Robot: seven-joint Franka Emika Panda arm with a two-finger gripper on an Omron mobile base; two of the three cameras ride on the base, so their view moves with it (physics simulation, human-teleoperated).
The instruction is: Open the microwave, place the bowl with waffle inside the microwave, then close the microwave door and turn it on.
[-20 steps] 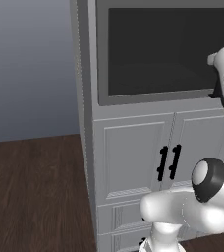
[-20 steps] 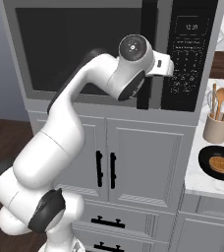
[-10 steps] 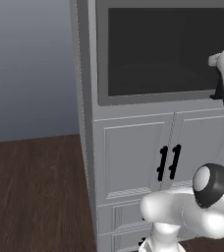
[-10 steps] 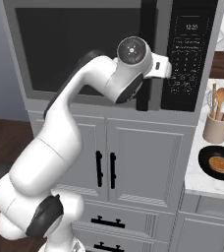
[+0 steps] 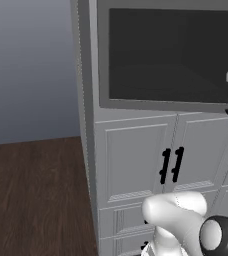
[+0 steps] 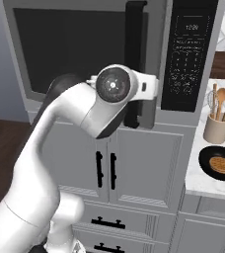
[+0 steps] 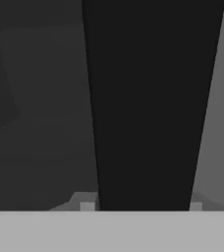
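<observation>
The robot is working on the first step, opening the microwave [image 6: 109, 54]: the gripper [image 7: 142, 205] is sitting right at the long black handle [image 6: 135, 59] on the right edge of the microwave door [image 5: 166, 57], and in the hand view that bar is filling the space between the two fingertips [image 7: 87, 204], which are pressing in on either side of it, so the pincer is looking closed on the handle rather than standing free. The door itself is appearing already partly open, its right edge swung out from the grey frame. The next move, as I judge it, is calling for a pull outward along the door's arc about its left hinge, with the grip kept firm so the bar is not slipping out. The bowl with the waffle [image 6: 219, 163] is waiting on the pale counter [image 6: 201, 180] to the right, just below a jar of wooden utensils [image 6: 218, 121], well apart from the arm. On the dark control panel [image 6: 187, 54] a small display and rows of key labels are showing, but they are too small to read.
</observation>
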